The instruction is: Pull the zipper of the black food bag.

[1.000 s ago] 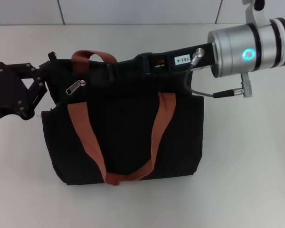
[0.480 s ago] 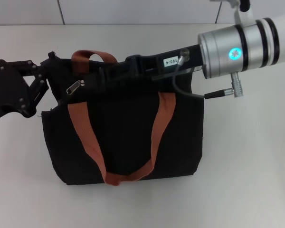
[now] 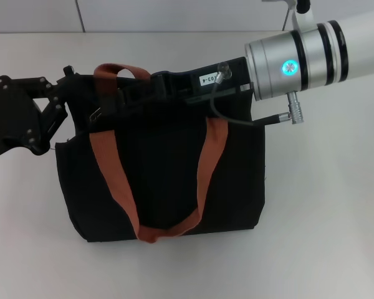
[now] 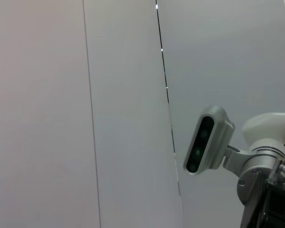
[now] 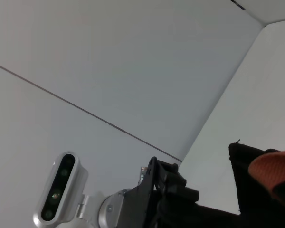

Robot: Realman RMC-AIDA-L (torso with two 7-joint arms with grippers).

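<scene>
- your boxy black fabric food bag [image 3: 168, 180] with orange-brown webbing strap handles [image 3: 115, 180] stands on the white table [image 3: 324, 205], its front face toward the head camera and its top edge on the far side.
- the right gripper [image 3: 121, 99] comes in from the right on its silver-and-white arm [image 3: 299, 59] and lies along the bag's top edge, its black body covering most of the zip line and its tip near the bag's top left corner.
- the small silver metal zipper slider [image 3: 96, 113] shows only as a sliver just beside the right gripper's tip, under the far strap loop; the rest is hidden.
- you cannot tell whether the right claw is open, closed, or clamped on the slider: the dark fingers merge with the black bag.
- the left gripper [image 3: 53, 103] sits at the bag's upper left corner, touching or just beside the fabric; whether its claw pinches the bag cannot be told.
- the left wrist view shows only a grey wall [image 4: 85, 114] and the other arm's wrist camera [image 4: 204, 140].
- the right wrist view shows a corner of the bag [image 5: 256, 175] and an orange strap.
</scene>
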